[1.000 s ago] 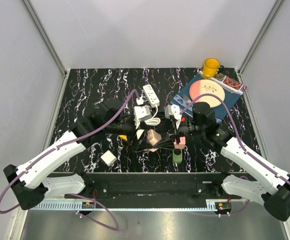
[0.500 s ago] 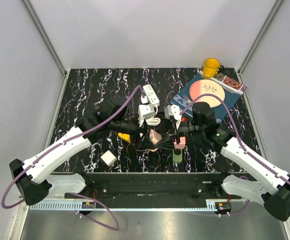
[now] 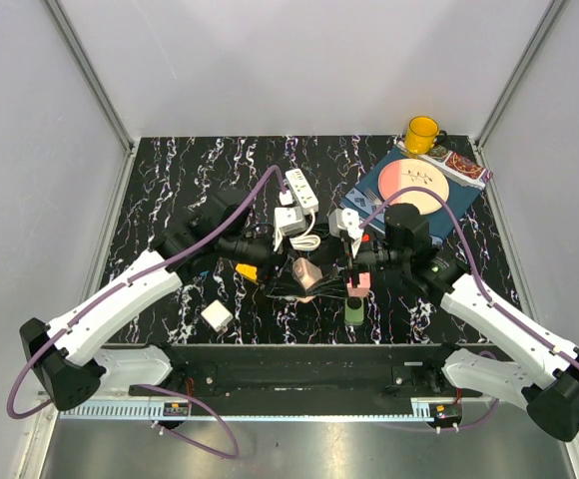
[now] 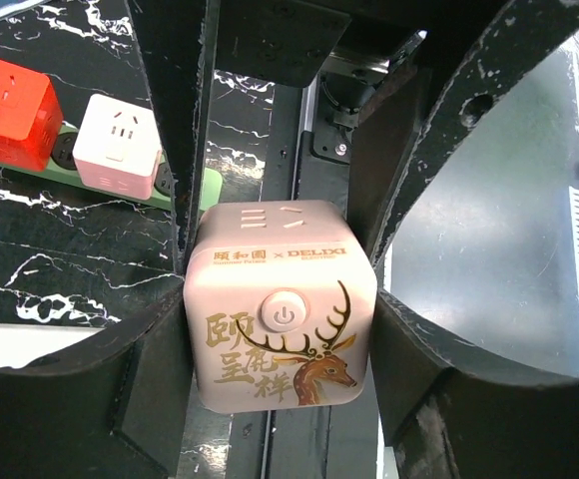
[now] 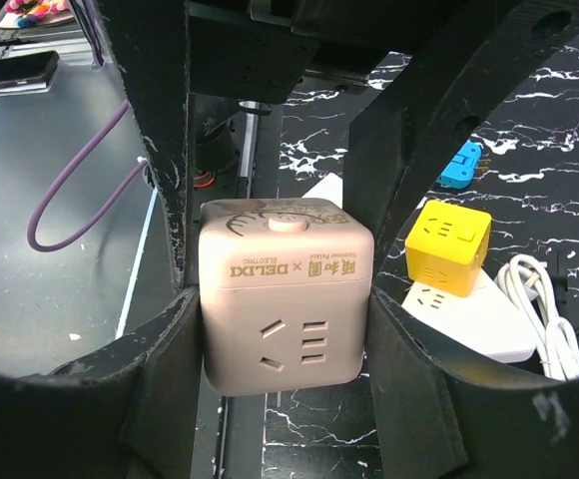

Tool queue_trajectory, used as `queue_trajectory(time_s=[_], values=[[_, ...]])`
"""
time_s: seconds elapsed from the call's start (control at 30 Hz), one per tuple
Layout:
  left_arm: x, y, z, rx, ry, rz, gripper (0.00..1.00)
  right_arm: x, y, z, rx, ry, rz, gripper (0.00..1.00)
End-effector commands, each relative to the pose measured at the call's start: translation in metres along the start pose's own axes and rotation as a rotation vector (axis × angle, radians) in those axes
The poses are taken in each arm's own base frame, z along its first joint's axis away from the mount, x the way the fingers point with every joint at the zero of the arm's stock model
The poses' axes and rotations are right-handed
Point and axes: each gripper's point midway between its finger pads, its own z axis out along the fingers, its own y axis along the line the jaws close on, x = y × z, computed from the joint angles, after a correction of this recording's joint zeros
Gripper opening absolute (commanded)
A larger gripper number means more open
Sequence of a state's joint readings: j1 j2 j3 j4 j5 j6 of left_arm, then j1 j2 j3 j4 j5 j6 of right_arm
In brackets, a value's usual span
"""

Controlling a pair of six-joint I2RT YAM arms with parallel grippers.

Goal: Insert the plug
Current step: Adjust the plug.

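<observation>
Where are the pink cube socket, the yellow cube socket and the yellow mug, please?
pink cube socket [image 4: 280, 374], left wrist view, on its deer-printed face.
yellow cube socket [image 5: 449, 230], right wrist view, on its upper face.
yellow mug [image 3: 421, 134], top external view, on its body.

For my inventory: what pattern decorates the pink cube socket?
The cube bears a golden deer; left wrist view.

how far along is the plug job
Done: the pink cube socket looks gripped, with the left pincer and right pincer shut on opposite sides. In hand: holding it steady between the arms. Left: its outlets show empty in both wrist views, so the plug is not yet inserted.
</observation>
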State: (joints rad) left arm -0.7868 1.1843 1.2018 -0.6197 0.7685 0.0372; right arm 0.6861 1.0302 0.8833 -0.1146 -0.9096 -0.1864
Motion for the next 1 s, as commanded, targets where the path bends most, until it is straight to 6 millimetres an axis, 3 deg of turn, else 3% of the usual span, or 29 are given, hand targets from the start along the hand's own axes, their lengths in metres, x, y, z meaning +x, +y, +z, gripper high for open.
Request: queue_trajectory(time_s=[0.0,0.17,0.3,0.4,0.43,0.47,0.53,0.57,0.6,0.63,0.77,0.9,0.97], values=[[-0.009,-0.025,-0.014,0.092,-0.046,0.106,0.52,-0.026,0.006,-0.001,-0.033,-0.059,-0.088,0.04],[-0.005,-0.029,-0.021,0.095,-0.034,0.141,0.47,-0.023,0.007,0.001,-0.054,-0.053,-0.075,0.07],[-0.004,-0.023,-0.022,0.065,-0.032,0.135,0.15,-0.025,0.007,0.002,-0.061,-0.054,-0.064,0.09],[-0.006,-0.013,-0.022,0.009,-0.032,0.125,0.08,-0.026,0.006,0.003,-0.065,-0.05,-0.042,0.25],[-0.006,-0.008,-0.023,-0.022,-0.031,0.121,0.0,-0.026,0.005,0.003,-0.054,-0.048,-0.03,0.34],[-0.007,0.006,-0.025,-0.11,-0.032,0.11,0.0,-0.024,-0.003,0.004,-0.012,-0.043,-0.014,0.54],[-0.002,0.026,-0.027,-0.216,-0.022,0.085,0.0,-0.022,-0.017,0.005,0.069,-0.032,0.032,0.71],[0.0,0.045,-0.032,-0.33,-0.019,0.061,0.0,-0.021,-0.022,0.004,0.099,-0.03,0.048,0.81],[0.007,0.055,-0.033,-0.385,-0.006,0.037,0.0,-0.02,-0.027,0.005,0.128,-0.026,0.083,0.86],[0.011,0.064,-0.036,-0.435,-0.005,0.018,0.0,-0.015,-0.039,0.005,0.191,-0.016,0.108,0.89],[0.032,0.106,-0.05,-0.701,-0.014,-0.124,0.0,0.005,-0.058,0.008,0.284,0.018,0.226,0.96],[0.064,0.126,-0.054,-0.826,0.014,-0.214,0.0,0.046,-0.075,0.015,0.362,0.091,0.373,0.97],[0.069,0.135,-0.063,-0.905,0.001,-0.237,0.0,0.073,-0.088,0.019,0.416,0.149,0.439,0.97]])
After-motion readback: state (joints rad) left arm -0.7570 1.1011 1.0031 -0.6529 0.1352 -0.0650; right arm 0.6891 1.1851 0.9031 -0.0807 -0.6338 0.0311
